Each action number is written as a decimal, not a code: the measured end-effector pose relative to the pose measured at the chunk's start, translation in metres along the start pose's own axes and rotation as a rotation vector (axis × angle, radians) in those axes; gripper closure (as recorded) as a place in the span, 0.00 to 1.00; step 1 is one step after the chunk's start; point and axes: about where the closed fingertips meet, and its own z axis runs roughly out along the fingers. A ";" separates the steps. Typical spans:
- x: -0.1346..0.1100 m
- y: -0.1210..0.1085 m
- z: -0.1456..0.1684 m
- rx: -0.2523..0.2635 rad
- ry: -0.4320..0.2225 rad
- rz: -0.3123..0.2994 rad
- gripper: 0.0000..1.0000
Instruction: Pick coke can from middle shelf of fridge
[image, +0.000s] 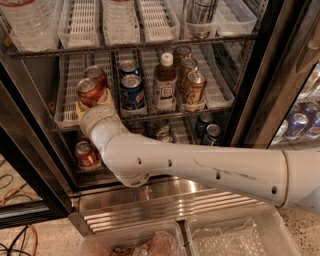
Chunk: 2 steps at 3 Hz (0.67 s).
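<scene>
The coke can (89, 89), red with a silver top, is at the front left of the middle shelf (220, 95) of the fridge (260, 75), whose door is open. A second red can (96, 74) stands right behind it. My gripper (93, 101) reaches in from the lower right on a white arm (200, 167). Its pale fingers (107, 96) sit on either side of the front coke can, closed against it. The can is just lifted off the shelf's white lane tray.
To the right on the same shelf stand blue cans (132, 92), a brown bottle (164, 82) and brown-gold cans (192, 87). The rack below holds another red can (86, 154) and dark cans (212, 132). Water bottles (30, 20) sit on the top rack. Clear bins (230, 237) lie below the ribbed steel base (165, 202).
</scene>
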 end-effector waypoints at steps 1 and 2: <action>-0.033 -0.005 -0.010 -0.032 -0.087 0.011 1.00; -0.052 -0.005 -0.032 -0.096 -0.117 -0.054 1.00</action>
